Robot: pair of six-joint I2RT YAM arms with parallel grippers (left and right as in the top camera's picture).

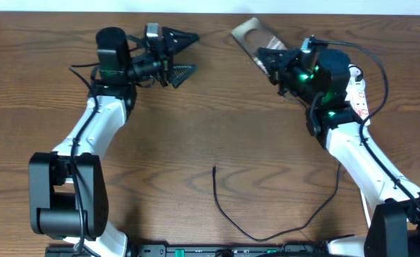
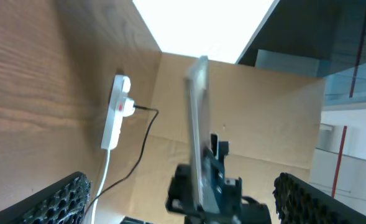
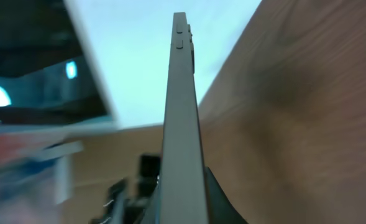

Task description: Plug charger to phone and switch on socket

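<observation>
My right gripper (image 1: 269,58) is shut on the phone (image 1: 249,33) and holds it raised at the back of the table, its brownish face tilted. In the right wrist view the phone (image 3: 183,112) shows edge-on between my fingers (image 3: 184,208). My left gripper (image 1: 193,53) is open and empty, facing the phone from the left, well apart from it. In the left wrist view (image 2: 181,208) the phone (image 2: 199,118) shows edge-on. The charger cable (image 1: 227,214) lies loose on the table, its plug tip (image 1: 214,169) free. The socket (image 2: 115,113) lies at the right, partly hidden under my right arm (image 1: 359,94).
The black cable (image 2: 142,140) runs from a white plug in the socket along the table. The socket's white cord (image 2: 105,171) trails towards the table's near side. The arm bases stand at the front edge.
</observation>
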